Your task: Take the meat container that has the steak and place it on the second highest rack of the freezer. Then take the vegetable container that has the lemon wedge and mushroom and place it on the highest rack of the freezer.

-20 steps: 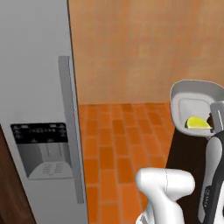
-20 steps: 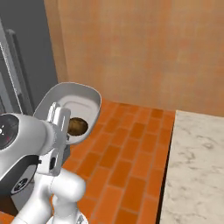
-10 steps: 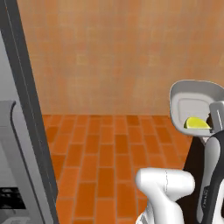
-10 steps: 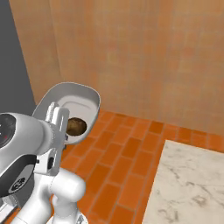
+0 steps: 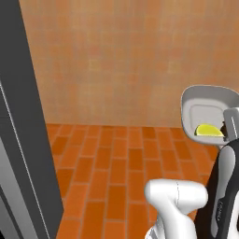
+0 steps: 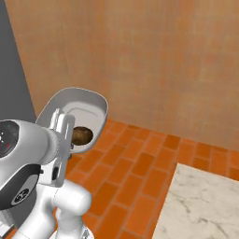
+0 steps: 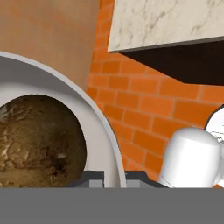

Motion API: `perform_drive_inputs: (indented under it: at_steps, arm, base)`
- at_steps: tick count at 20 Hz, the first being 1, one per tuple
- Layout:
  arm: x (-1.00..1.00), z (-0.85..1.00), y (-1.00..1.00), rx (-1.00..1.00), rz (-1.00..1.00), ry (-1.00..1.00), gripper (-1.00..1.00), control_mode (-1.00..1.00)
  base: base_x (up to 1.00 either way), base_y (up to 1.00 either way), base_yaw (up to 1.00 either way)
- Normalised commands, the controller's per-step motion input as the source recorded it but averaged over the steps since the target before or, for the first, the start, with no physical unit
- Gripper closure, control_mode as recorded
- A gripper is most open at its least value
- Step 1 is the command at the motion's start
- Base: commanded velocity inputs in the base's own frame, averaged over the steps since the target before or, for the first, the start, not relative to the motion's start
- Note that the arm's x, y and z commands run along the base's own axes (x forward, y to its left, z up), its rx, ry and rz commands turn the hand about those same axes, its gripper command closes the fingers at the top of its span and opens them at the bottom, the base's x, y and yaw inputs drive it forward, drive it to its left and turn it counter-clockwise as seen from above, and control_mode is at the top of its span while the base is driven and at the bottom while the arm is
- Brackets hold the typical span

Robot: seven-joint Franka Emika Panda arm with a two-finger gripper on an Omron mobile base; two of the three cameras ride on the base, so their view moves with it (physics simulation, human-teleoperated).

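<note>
My gripper [image 6: 65, 135] is shut on the near rim of the vegetable container [image 6: 77, 105], a grey squarish tray held up in the air and tilted toward the cameras. In the left base view the container [image 5: 205, 100] shows the yellow lemon wedge [image 5: 209, 130] beside the gripper [image 5: 228, 125]. The brown mushroom [image 6: 82, 135] lies low in the tray. In the hand view the mushroom [image 7: 37, 140] is large and the tray rim [image 7: 94, 118] runs down between the gripper's [image 7: 114, 177] tips. The grey freezer [image 5: 23, 140] stands at the far left, seen edge-on. The meat container and steak are out of view.
An orange brick floor [image 5: 116, 158] stretches ahead to a tan wall [image 5: 121, 56]. A white marble counter [image 6: 200, 205] lies at the lower right of the right base view; in the hand view that counter [image 7: 166, 22] has dark space under it.
The whole picture has swung: the base turned, so the freezer front slid off to the left edge and more of the wall came into view. The tray stays in my grip.
</note>
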Motion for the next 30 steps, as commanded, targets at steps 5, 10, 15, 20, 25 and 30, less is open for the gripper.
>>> perform_drive_inputs:
  at_steps: [5,10,15,20,25,30]
  arm:
    - [0.00,0.00,0.00,0.00,0.00,0.00,1.00,1.00]
    - [0.00,0.00,0.00,0.00,0.00,0.00,1.00,1.00]
    - [0.00,0.00,0.00,0.00,0.00,0.00,1.00,1.00]
    - [0.00,0.00,0.00,0.00,0.00,0.00,1.00,1.00]
    - [0.00,0.00,0.00,0.00,0.00,0.00,1.00,1.00]
    - [0.00,0.00,0.00,0.00,0.00,0.00,1.00,1.00]
  base:
    - [1.00,-0.15,0.09]
    - [1.00,-0.10,0.04]
    - [0.83,-0.04,0.37]
    - [0.43,0.04,0.56]
    - [-0.14,0.01,0.57]
    - [-0.04,0.03,0.71]
